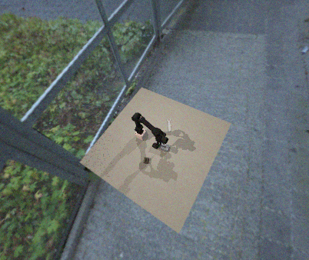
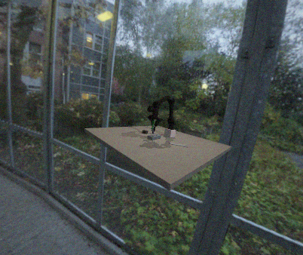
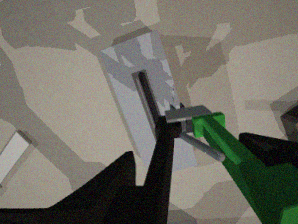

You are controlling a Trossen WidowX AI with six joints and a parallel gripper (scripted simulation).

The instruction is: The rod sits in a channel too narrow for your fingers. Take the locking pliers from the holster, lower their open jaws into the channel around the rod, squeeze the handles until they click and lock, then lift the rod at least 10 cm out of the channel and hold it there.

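Plainly, the biggest thing around us is the grey walkway [image 1: 243, 185] [image 2: 23, 211], and after it the tan tabletop [image 1: 197, 131] [image 2: 170, 162], with broad shadows cast across it. On that we have the black arm [image 1: 150, 125] [image 2: 171, 111], rising from a pale pinkish base [image 1: 143, 136] [image 2: 172, 133] and bending over so that its claw [image 1: 156, 145] [image 2: 153, 121] [image 3: 186, 149] points down. Our claw is well short of shut, its fingers standing fairly wide with the handles of the pliers [image 2: 152, 129] [image 3: 209, 125] gripped between them, one handle green and the other black. Below is the grey block [image 1: 167, 148] [image 2: 154, 137] [image 3: 120, 82], its long, narrow channel [image 3: 146, 95] facing up. We see the grey jaws of the pliers over one side of the block, near the channel's end; how deep they reach we cannot tell. Well apart from the block lies a thin white bar [image 1: 169, 125] [image 2: 179, 145] [image 3: 12, 157], and on the block's other side sits a small dark holder [image 1: 147, 161] [image 2: 145, 131] [image 3: 291, 117]. Smallest is the rod: a darker strip shows inside the channel, but we cannot make out for certain that it is the rod.
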